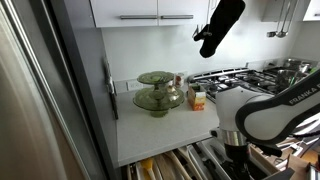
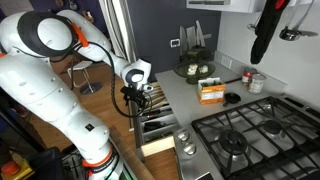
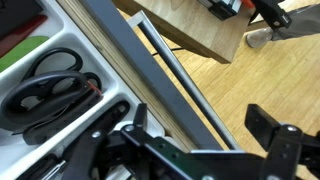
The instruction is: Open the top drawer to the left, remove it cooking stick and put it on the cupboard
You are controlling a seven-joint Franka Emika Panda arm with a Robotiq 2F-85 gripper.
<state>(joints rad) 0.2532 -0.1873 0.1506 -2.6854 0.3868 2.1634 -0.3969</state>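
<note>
Plainly, the wide, shallow, dark grey-brown top drawer [image 2: 157, 146] already stands pulled out at the lower middle of both exterior views, so the coming move turns on how the tool lies to the stick. The black two-fingered tool [image 2: 136, 100] hangs just above the open drawer with its jaws spread wide and nothing gripped between them. In the wrist view its fingers straddle the drawer's front edge, and black-handled scissors [image 3: 50, 95] lie at the left.

We take the long, slim, light-wood cooking stick [image 1: 155, 166] to be one of the pale wooden utensils at the bottom edge of an exterior view, left of the tool there, though we cannot tell which one. They seem to lie along the compartments. We judge the tool must shift leftward in that frame and set its jaws across that long axis. The dark cupboard's flat white surface [image 1: 165, 130] lies directly above.
</note>
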